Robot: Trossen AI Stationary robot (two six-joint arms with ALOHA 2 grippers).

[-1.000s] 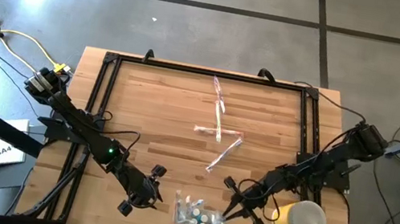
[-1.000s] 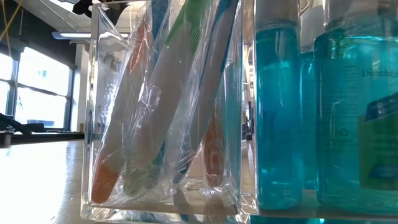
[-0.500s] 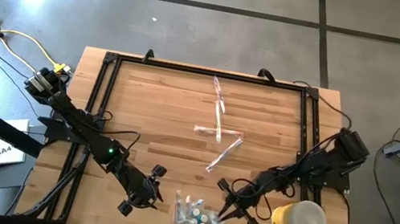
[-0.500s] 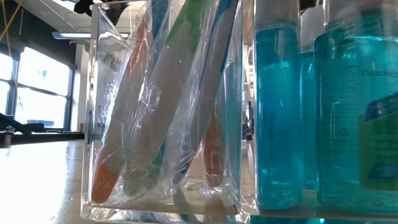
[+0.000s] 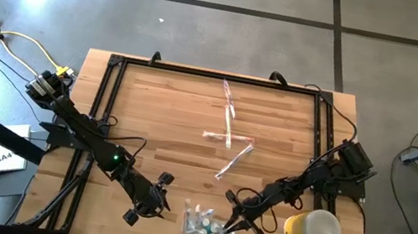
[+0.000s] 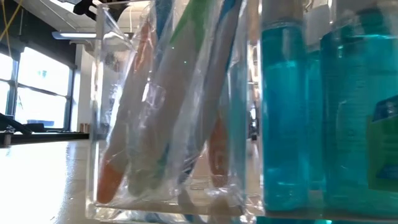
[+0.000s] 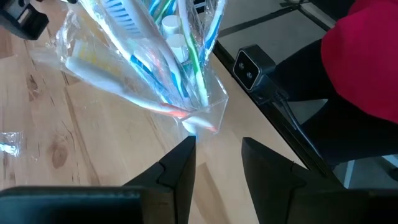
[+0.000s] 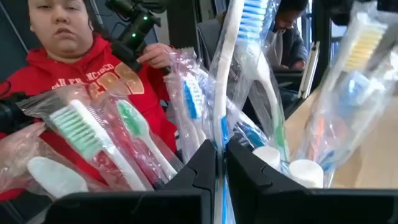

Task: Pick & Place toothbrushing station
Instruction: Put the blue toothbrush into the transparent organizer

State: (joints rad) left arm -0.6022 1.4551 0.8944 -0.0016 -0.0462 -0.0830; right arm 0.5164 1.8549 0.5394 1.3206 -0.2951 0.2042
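Right end effector (image 5: 245, 222) pinching wrapped toothbrush (image 8: 231, 37), handle hidden among clear holder (image 5: 207, 229).

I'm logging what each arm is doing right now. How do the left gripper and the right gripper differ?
The right gripper is shut on a wrapped blue toothbrush at the clear holder; the left gripper is open and holds nothing. The right gripper sits over the holder's edge; the left gripper waits beside the holder, apart from it. Both are at the table's near edge.
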